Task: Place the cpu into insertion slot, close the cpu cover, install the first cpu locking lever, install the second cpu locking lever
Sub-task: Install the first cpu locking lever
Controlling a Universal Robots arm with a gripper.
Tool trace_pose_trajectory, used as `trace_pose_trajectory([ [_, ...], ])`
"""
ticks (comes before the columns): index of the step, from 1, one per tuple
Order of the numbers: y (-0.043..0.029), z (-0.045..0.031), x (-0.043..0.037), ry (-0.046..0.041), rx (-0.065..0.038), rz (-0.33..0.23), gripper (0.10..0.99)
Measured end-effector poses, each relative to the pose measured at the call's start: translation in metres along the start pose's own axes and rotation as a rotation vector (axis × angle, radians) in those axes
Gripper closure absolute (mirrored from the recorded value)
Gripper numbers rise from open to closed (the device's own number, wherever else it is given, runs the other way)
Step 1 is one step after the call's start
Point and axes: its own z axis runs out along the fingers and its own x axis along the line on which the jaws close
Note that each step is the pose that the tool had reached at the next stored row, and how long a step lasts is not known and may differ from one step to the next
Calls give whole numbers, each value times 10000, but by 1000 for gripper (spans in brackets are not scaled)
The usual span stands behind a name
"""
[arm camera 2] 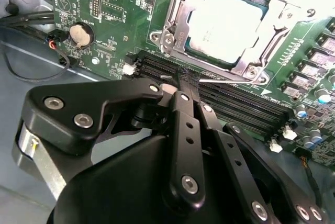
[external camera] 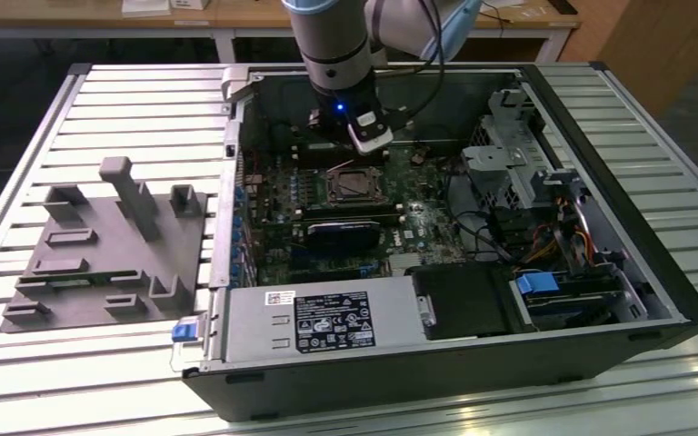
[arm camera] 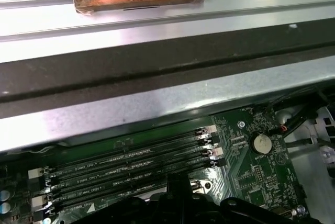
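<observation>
The cpu [arm camera 2: 227, 25], a silvery square chip, lies in the insertion slot [external camera: 354, 184] on the green motherboard. The cpu cover [arm camera 2: 177, 22], a thin silver frame, lies flat over the chip's edges. My gripper [arm camera 2: 184, 80] hangs just above the board beside the socket, over the black memory slots [arm camera 2: 235, 103]. Its dark fingers are pressed together. A thin silver locking lever [arm camera 2: 212, 78] runs right past the fingertips; whether they touch it I cannot tell. In the exterior view the gripper [external camera: 370, 143] is just behind the socket. The first wrist view has the gripper's tip [arm camera: 178, 182] over the memory slots [arm camera: 131, 164].
The open computer case [external camera: 640, 245] lies on a slatted metal table [external camera: 143, 109]. A power supply [external camera: 324, 318], a drive cage [external camera: 567, 291] with cables and a black card [external camera: 343, 232] crowd the case's near side. A grey fixture tray [external camera: 106, 245] lies at the exterior view's left.
</observation>
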Motion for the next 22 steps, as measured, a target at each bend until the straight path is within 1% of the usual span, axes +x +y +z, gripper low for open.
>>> trace_pose_trajectory([
  [2, 4, 11, 4, -22, 27, 34, 984],
  [7, 17, 37, 13, -95, 145, 196, 984],
  [15, 28, 43, 17, -109, 157, 246, 984],
  [19, 55, 56, 26, -127, 171, 316, 984],
  [22, 60, 64, 29, -159, 196, 430, 984],
])
